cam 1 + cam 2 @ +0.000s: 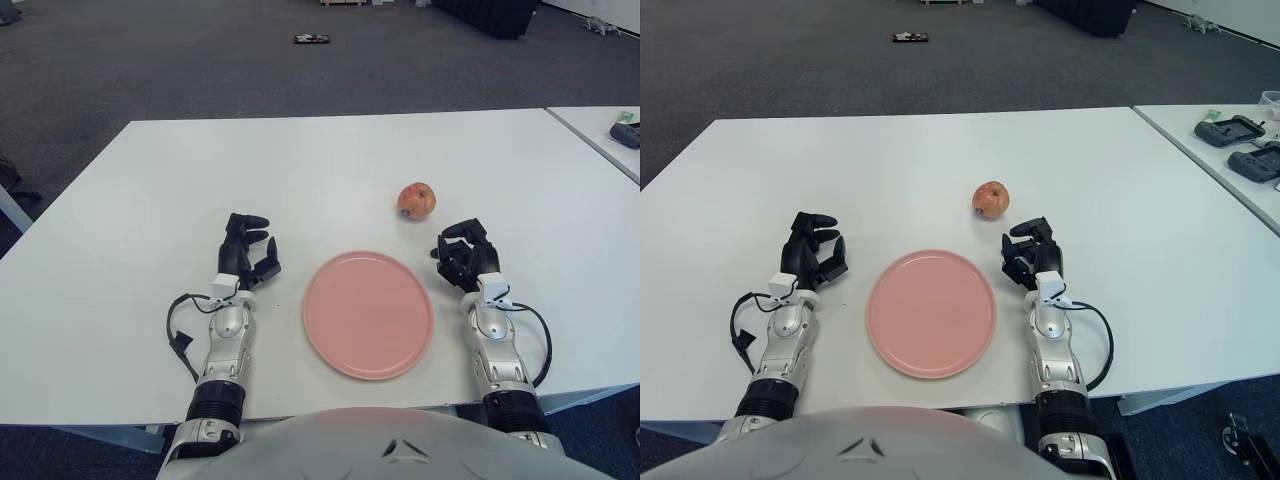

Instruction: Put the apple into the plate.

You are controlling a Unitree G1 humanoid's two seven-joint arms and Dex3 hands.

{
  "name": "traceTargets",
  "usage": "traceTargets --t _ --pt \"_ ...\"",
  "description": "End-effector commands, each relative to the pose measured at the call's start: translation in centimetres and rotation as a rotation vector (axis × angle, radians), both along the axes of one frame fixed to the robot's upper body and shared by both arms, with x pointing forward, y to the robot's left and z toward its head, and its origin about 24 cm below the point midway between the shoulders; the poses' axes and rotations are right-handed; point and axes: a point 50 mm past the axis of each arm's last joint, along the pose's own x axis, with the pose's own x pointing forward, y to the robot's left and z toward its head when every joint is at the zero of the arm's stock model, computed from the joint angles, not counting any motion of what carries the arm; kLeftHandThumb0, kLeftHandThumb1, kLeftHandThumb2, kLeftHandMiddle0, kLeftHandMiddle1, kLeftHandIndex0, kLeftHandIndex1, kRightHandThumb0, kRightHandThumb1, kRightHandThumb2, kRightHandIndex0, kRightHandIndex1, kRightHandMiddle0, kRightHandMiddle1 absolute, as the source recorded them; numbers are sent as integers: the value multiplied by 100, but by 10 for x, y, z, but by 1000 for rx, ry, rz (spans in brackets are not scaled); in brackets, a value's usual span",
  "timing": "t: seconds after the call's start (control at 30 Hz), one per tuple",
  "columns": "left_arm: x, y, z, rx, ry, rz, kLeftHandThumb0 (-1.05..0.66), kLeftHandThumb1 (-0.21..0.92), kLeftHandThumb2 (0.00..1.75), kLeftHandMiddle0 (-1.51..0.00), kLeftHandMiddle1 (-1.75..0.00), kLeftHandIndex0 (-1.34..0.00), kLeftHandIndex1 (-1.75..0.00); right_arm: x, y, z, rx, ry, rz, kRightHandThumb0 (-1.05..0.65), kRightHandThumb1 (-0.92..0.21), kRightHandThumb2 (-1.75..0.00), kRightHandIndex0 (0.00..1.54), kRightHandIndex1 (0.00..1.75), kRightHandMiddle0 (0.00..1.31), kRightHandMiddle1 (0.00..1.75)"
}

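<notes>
A red-yellow apple (pixel 416 200) sits on the white table (pixel 300 170), just beyond the far right rim of the pink plate (pixel 368 314). The plate lies flat and empty near the table's front edge. My right hand (pixel 466 256) rests on the table to the right of the plate, a short way in front and right of the apple, fingers relaxed and holding nothing. My left hand (pixel 246 250) rests on the table to the left of the plate, fingers loosely open and empty.
A second white table (pixel 1230 150) stands at the right with dark controllers (pixel 1230 130) on it. A small dark object (pixel 311 39) lies on the grey floor beyond the table.
</notes>
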Motion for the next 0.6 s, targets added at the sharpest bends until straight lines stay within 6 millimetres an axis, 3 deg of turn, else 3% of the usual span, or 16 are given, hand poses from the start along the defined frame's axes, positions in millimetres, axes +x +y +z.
traceTargets --t 0.0,0.1,0.3,0.37,0.47,0.57 --pt "-19 3 -23 -6 125 12 -1 52 108 -47 -170 -27 -175 6 2 19 -45 -77 -11 -37 -75 -76 61 124 29 175" --pt "-18 3 -23 -8 127 14 -1 52 108 -47 -169 -26 -175 9 3 35 -116 -144 -17 -37 -75 -76 61 124 29 175" --pt "-17 2 -23 -7 124 8 -1 52 107 -48 -167 -27 -175 18 2 54 -289 -228 32 -35 -89 -56 51 115 20 175" --pt "-17 1 -23 -6 121 4 -1 52 107 -48 -167 -27 -175 27 0 60 -364 -239 63 -35 -91 -54 35 107 19 175" --pt "-17 1 -23 -5 115 2 -1 52 106 -48 -166 -27 -175 41 -4 67 -444 -242 87 -54 -87 -61 12 86 6 117" --pt "-17 1 -23 -4 113 2 -1 52 107 -48 -166 -27 -175 48 -5 71 -481 -252 98 -64 -83 -63 4 72 2 87"
